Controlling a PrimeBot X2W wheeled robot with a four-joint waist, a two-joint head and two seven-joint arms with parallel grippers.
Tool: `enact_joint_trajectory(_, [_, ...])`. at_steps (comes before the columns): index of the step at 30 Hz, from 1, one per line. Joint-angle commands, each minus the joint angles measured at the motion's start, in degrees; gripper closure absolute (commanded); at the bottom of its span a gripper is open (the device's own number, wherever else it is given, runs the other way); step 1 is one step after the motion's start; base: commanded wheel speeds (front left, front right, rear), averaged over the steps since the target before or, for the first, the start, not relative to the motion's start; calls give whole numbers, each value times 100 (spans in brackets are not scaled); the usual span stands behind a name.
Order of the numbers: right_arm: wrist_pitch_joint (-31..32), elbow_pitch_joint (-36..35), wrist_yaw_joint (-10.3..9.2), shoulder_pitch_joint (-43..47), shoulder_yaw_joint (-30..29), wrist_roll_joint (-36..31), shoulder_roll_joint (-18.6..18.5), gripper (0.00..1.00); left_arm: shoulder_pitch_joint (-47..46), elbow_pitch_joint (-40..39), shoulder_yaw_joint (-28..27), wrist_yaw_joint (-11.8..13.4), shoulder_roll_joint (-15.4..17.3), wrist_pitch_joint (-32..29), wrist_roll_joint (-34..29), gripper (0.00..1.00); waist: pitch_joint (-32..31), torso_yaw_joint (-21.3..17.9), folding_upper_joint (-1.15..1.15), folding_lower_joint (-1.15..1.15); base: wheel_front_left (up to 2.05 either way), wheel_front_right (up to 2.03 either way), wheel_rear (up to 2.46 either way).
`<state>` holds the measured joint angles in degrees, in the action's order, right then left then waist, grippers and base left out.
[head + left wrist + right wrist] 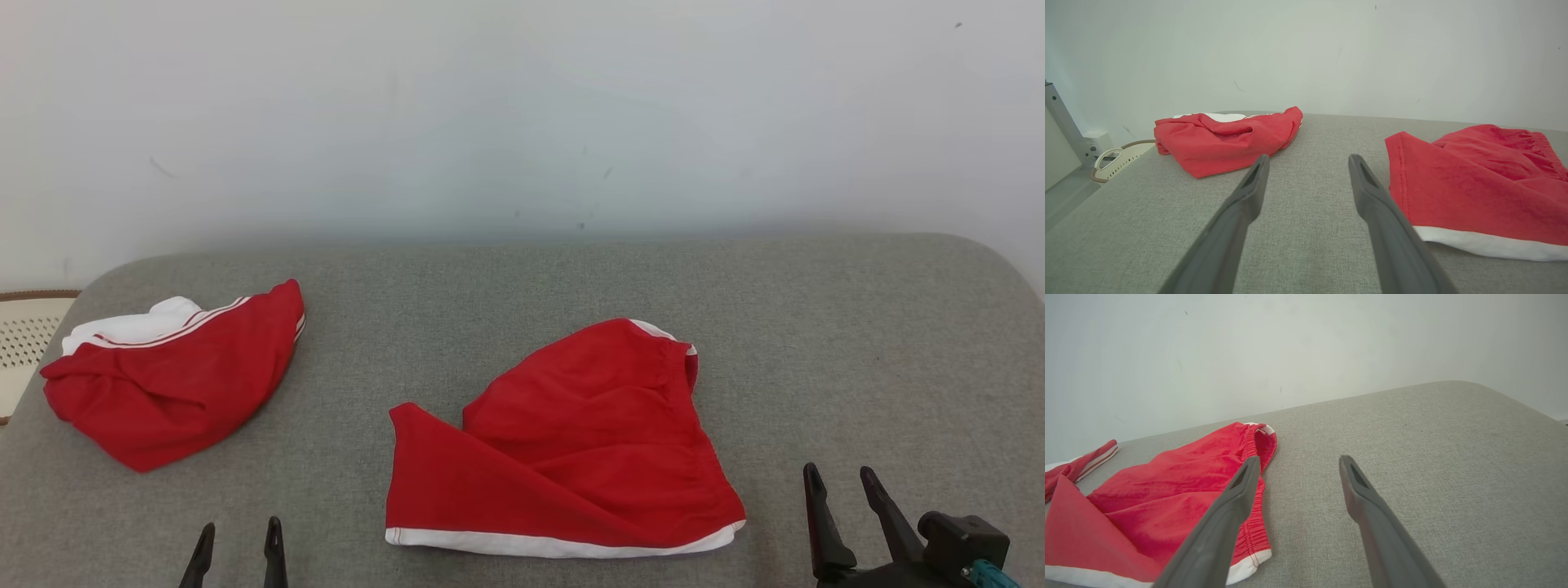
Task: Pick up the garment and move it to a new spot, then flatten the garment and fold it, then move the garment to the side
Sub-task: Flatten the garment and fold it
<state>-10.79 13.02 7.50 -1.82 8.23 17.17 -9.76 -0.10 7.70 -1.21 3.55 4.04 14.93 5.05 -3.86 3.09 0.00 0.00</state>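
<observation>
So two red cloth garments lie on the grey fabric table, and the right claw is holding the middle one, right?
Not quite. The right claw is open and holds nothing: the right wrist view shows its fingers apart above the grey fabric table, beside the middle red cloth garment with a white hem. The crumpled red cloth garment lies on the table too.
</observation>
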Motion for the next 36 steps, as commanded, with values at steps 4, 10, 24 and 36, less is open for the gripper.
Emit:
enact_joint_trajectory(4, [-22,7,-2,4,7,10,-24,0,2,46,-21,-33,-2,15,-11,0,-4,-7,0,0,0,0,0])
enact_joint_trajectory(10, [-20,-1,-2,5,22,14,-37,0,-23,71,-15,-64,-9,15,-35,0,-6,3,0,0,0,0,0])
enact_joint_trajectory(24, [179,73,-3,-81,745,164,-346,0,-167,772,598,-801,-34,15,149,0,111,-16,0,0,0,0,0])
enact_joint_trajectory(36, [250,936,-2,-687,2054,569,-895,0,-1044,1946,1152,-1053,-8,15,294,0,559,-129,0,0,0,0,0])
